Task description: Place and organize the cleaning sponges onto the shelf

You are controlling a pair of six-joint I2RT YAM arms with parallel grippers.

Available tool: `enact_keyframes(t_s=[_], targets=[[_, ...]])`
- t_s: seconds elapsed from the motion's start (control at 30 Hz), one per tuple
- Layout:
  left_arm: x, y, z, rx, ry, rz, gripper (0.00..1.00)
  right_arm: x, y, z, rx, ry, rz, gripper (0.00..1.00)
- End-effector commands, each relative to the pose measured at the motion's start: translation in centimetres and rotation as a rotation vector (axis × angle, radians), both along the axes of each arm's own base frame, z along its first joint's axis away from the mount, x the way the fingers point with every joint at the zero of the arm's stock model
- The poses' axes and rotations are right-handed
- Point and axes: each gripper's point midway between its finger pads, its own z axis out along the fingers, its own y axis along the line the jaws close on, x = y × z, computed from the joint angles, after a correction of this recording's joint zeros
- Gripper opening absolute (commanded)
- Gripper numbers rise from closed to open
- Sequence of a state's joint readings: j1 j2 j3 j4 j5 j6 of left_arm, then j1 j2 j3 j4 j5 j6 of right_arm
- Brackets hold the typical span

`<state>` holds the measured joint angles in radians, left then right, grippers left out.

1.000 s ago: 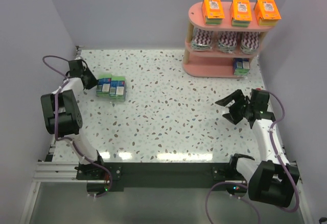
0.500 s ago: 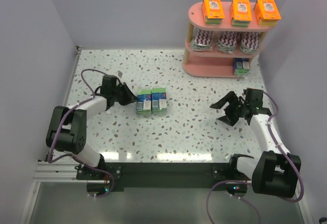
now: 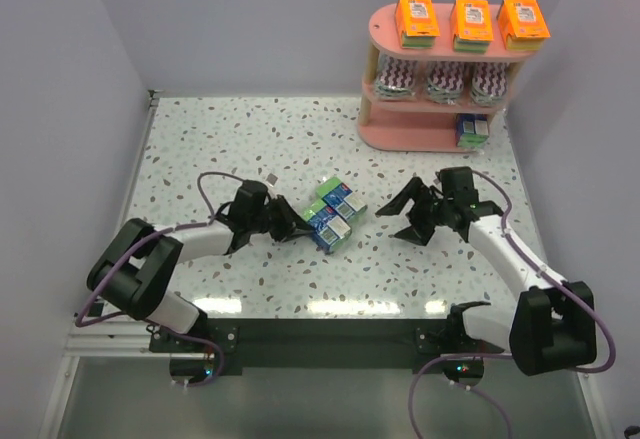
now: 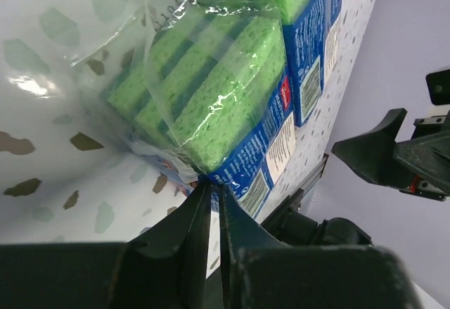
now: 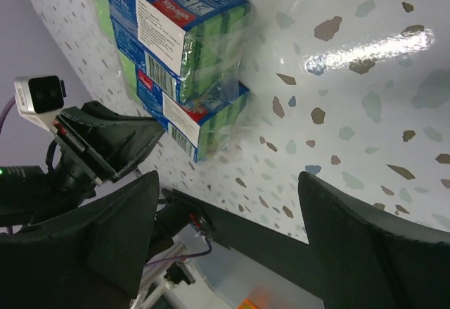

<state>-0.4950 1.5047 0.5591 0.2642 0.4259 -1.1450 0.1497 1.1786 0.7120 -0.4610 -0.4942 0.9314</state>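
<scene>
So the two blue-green packs (image 3: 332,213) sit side by side and touching in the middle of the speckled table (image 3: 250,139). They're turned at an angle and well apart from the pink shelf (image 3: 400,137) over in the far right corner. The left gripper (image 3: 290,229) lies low on the table just to their left, fingers squeezed nearly together. From its wrist camera the tips sit right at the bottom corner of the nearer pack, where the clear wrap bunches up. Honestly can't tell whether it's pinching a bit of that wrap or only touching it. The right gripper (image 3: 402,217) is on the other side of the packs, near them but not touching, jaws spread wide with nothing between them. It points at the packs, so the two grippers face each other across them. The shelf looks pretty tidy: three orange packs (image 3: 472,22) in a row on the top board, three purple-white zigzag packs (image 3: 443,81) standing in a row on the middle one, and a single blue-green box (image 3: 472,129) on the bottom board at its right end.
</scene>
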Motion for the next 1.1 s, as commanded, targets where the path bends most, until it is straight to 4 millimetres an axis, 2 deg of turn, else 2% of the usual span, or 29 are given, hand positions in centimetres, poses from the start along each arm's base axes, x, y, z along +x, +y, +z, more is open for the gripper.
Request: enact_keyframes(t_s=[0.0, 0.13, 0.27, 0.47, 0.5, 0.57, 0.6, 0.63, 0.73, 0.83, 0.87, 0.93, 0.97, 1.0, 1.03, 1.07], targets=[[0.4, -2.0, 1.8, -0.079, -0.032, 0.0, 0.15, 2.5, 1.1, 0.7, 0.022, -0.03, -0.071, 0.83], [0.5, -2.6, 2.4, -0.093, -0.039, 0.005, 0.15, 4.3, 2.8, 0.7, 0.033, -0.024, -0.072, 0.83], [0.0, -2.5, 2.5, -0.093, -0.032, -0.002, 0.15, 5.8, 4.6, -0.5, -0.005, -0.018, -0.049, 0.83], [-1.3, -1.3, 2.4, -0.065, -0.03, 0.009, 0.15, 8.7, 5.6, -0.9, -0.062, -0.054, -0.048, 0.79], [-1.4, -1.0, 2.6, -0.063, -0.039, 0.013, 0.16, 9.0, 5.9, -2.0, -0.072, -0.03, -0.039, 0.78], [-2.0, -0.6, 2.1, -0.048, -0.025, 0.016, 0.16, 9.6, 6.4, -2.1, -0.089, -0.037, -0.026, 0.74], [-2.4, -0.3, 2.0, -0.045, -0.024, 0.018, 0.16, 9.7, 6.4, -3.2, -0.108, -0.007, -0.025, 0.73], [-2.4, -0.2, 2.1, -0.045, -0.024, 0.026, 0.16, 9.9, 6.5, -3.4, -0.117, -0.002, -0.021, 0.7], [-2.4, 0.2, 2.8, -0.044, -0.043, 0.044, 0.16, 9.4, 6.6, -5.1, -0.142, 0.062, -0.012, 0.64], [-2.0, 0.3, 3.9, -0.038, -0.074, 0.052, 0.16, 8.7, 6.1, -6.2, -0.181, 0.102, -0.022, 0.52], [-1.8, 0.3, 4.2, -0.034, -0.081, 0.053, 0.16, 8.6, 5.9, -6.3, -0.186, 0.108, -0.025, 0.41], [-0.9, 0.1, 5.4, -0.027, -0.118, 0.052, 0.16, 8.2, 5.6, -6.6, -0.201, 0.123, -0.028, 0.31], [-0.6, -0.1, 5.8, -0.023, -0.132, 0.048, 0.17, 8.1, 5.7, -6.4, -0.192, 0.121, -0.026, 0.23], [-0.2, -0.2, 5.9, -0.015, -0.137, 0.042, 0.17, 8.2, 5.8, -6.2, -0.185, 0.115, -0.028, 0.19], [0.6, -0.5, 7.0, 0.0, -0.171, 0.028, 0.17, 8.1, 5.9, -6.1, -0.179, 0.114, -0.028, 0.14], [0.9, -0.8, 7.3, 0.011, -0.182, 0.016, 0.17, 8.1, 5.9, -5.3, -0.165, 0.097, -0.032, 0.04]])
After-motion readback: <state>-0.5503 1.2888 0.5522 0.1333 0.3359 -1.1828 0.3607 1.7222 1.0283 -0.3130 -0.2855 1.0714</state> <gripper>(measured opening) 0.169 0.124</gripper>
